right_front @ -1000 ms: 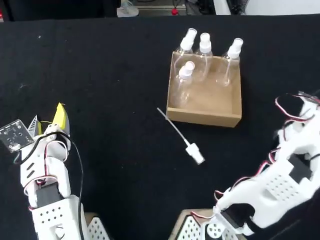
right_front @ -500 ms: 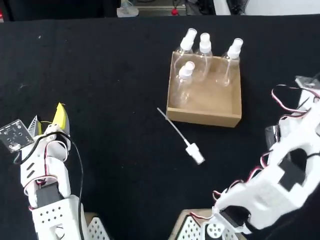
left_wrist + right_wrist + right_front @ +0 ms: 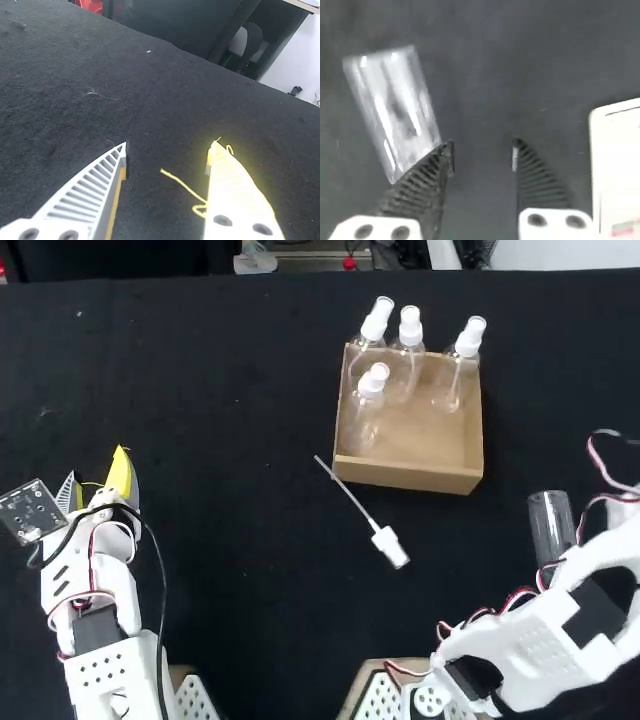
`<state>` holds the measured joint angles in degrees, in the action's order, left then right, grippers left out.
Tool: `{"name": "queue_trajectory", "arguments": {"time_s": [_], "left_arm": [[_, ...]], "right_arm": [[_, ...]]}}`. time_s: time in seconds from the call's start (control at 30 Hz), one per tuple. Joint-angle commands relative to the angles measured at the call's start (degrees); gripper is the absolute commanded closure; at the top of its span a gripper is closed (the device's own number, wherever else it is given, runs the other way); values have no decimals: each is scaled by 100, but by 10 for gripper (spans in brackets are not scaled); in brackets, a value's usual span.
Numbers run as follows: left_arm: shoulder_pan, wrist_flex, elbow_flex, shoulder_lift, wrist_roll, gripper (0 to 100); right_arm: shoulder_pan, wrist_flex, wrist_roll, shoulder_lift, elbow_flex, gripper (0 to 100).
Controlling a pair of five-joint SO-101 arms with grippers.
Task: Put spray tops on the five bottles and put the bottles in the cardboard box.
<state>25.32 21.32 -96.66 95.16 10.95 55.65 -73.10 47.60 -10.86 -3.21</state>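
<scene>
My right gripper [image 3: 482, 150] has its fingers spread with nothing between them. The uncapped bottle [image 3: 550, 523] lies on its side just off one fingertip, outside the gap, and I cannot tell whether it touches. It sits at about 4 o'clock of the cardboard box [image 3: 408, 476]; I judge it lies outside the box because it lacks its top. The loose spray top [image 3: 389, 544] lies flat on the black table [image 3: 200, 370] at 7 o'clock of the box, its tube pointing toward 10 o'clock, near enough for either arm. Three capped bottles [image 3: 372, 390] stand toward the box's 12 o'clock wall and a fourth nearer, by the left wall, which leaves the near right part free for the fifth. My left gripper [image 3: 169, 150] hangs at the table's 8 o'clock with its fingers apart and empty, well clear of everything. It is probably parked there to take the top once the right has the bottle.
</scene>
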Motion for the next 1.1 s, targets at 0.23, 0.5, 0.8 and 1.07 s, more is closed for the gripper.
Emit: {"name": "queue_trajectory", "arguments": {"time_s": [0.23,0.5,0.8,1.07], "left_arm": [[-92,-114,-119,62,-9,748],[-163,-114,-119,35,-9,748],[-154,-114,-119,35,-9,748],[-154,-114,-119,35,-9,748]], "right_arm": [[747,352,1257,382,-901,805],[70,501,545,426,-1807,805],[-440,53,-826,426,-1569,805],[-536,-501,-1222,426,-778,805]]}}
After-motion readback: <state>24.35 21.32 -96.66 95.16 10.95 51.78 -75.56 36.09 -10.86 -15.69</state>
